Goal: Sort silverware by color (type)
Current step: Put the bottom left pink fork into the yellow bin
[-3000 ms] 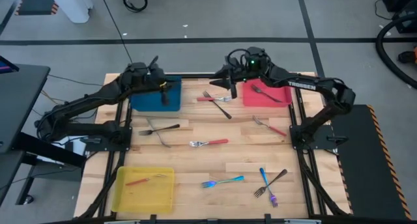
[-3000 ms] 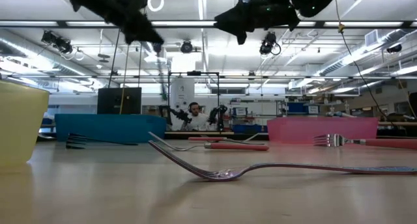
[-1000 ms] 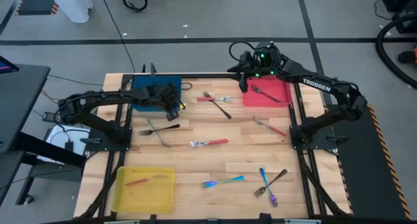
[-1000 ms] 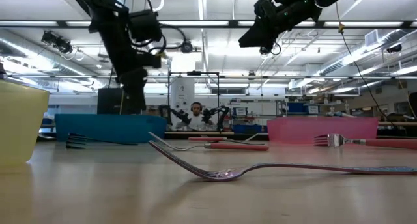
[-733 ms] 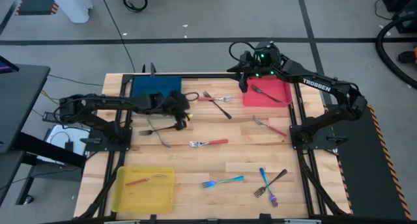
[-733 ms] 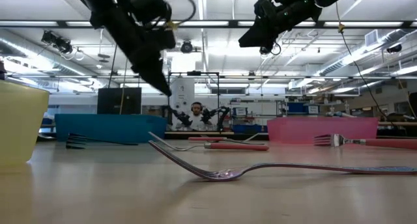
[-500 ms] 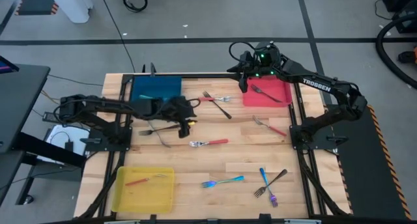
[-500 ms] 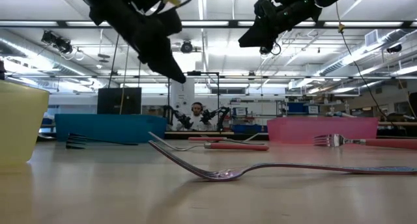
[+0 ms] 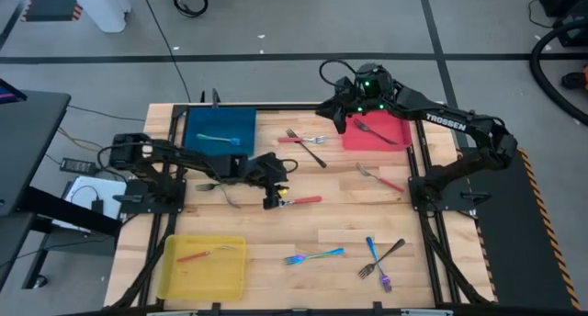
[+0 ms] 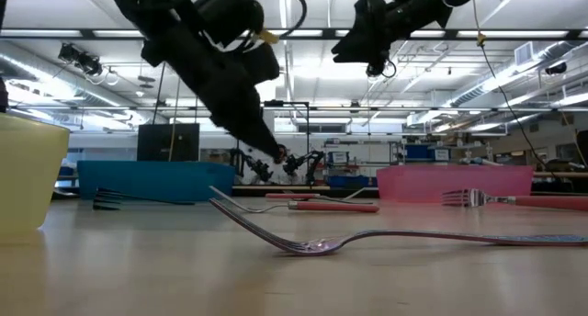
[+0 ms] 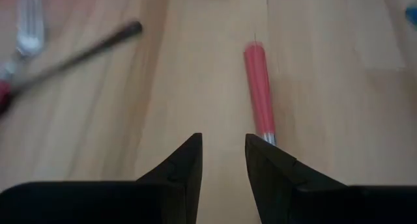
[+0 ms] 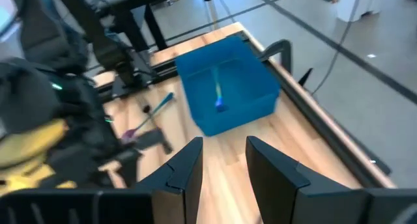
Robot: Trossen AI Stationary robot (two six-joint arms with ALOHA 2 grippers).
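Observation:
My left gripper (image 9: 276,197) hangs open, slanting down, low over the table's middle. Its fingers (image 11: 189,160) stand just short of a red-handled fork (image 9: 296,202), whose handle (image 11: 258,88) lies flat ahead of them. My right gripper (image 9: 333,114) waits open, high over the far edge beside the red tray (image 9: 397,135). The rest of the silverware lies flat: an iridescent fork (image 9: 219,139) in the blue tray (image 9: 197,123), a dark fork (image 9: 372,130) in the red tray, a red-handled fork (image 9: 193,255) in the yellow tray (image 9: 225,277).
Loose on the wood are dark forks (image 9: 225,183) left of my left gripper, a dark and a red-handled fork crossed (image 9: 305,142) at the far middle, a red-handled fork (image 9: 380,178) at the right, and iridescent and dark forks (image 9: 317,256) (image 9: 381,258) near the front.
My left gripper has swung from over the blue tray toward the table's middle, coming nearer and lower, and has tipped downward toward the red-handled fork. Its fingers have opened partway. My right gripper has rolled a little in place.

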